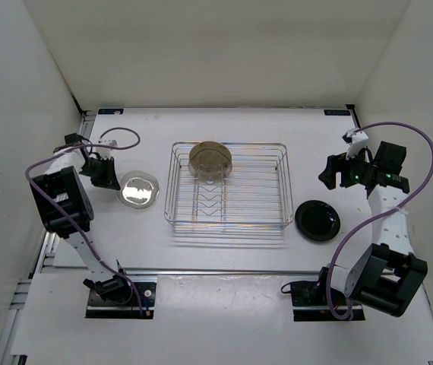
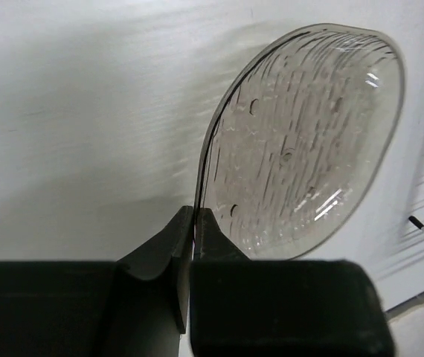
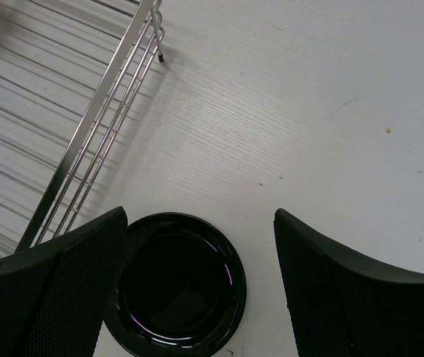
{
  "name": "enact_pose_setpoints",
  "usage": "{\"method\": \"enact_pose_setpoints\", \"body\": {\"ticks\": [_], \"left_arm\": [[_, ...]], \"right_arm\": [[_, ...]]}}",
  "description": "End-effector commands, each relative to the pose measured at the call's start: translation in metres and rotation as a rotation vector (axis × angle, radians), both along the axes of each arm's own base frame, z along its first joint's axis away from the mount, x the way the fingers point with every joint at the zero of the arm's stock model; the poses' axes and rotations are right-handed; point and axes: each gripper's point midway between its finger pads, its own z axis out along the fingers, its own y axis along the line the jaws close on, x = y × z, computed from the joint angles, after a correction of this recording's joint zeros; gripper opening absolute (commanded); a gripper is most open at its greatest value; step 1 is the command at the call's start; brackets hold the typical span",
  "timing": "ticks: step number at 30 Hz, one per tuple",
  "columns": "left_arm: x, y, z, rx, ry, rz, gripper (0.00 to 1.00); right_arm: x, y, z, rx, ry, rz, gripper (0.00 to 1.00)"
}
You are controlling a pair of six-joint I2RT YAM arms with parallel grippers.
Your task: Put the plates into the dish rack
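L gripper (image 2: 193, 223) clamped on pale plate (image 2: 301, 141) nr left edge
Pinch only shows on wrist cam; top cam has tan plate (image 1: 210, 158) in dish rack (image 1: 228, 225). R gripper (image 3: 201, 223) apart over black plate (image 3: 175, 290).

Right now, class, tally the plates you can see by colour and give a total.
tan plate: 1
black plate: 1
clear plate: 1
Total: 3
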Motion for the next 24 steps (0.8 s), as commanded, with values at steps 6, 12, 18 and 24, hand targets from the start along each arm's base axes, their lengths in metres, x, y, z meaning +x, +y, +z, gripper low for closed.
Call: {"method": "enact_pose_setpoints", "body": {"ticks": [6, 12, 18, 24], "left_arm": [[0.042, 0.023, 0.139, 0.146, -0.378, 0.036, 0.10], [0.040, 0.027, 0.211, 0.231, -0.561, 0.065, 0.10], [0.031, 0.023, 0.269, 0.404, -0.718, 0.045, 0.10], [0.033, -0.016, 0.326, 0.578, -0.894, -0.087, 0.10]], "right_arm": [[-0.001, 0.003, 0.011, 0.008, -0.046, 0.010, 0.83], [-0.006, 0.006, 0.009, 0.014, -0.047, 0.016, 0.83], [-0.010, 0.009, 0.007, 0.017, -0.044, 0.028, 0.83], [-0.010, 0.009, 0.007, 0.017, -0.044, 0.028, 0.83]]}}
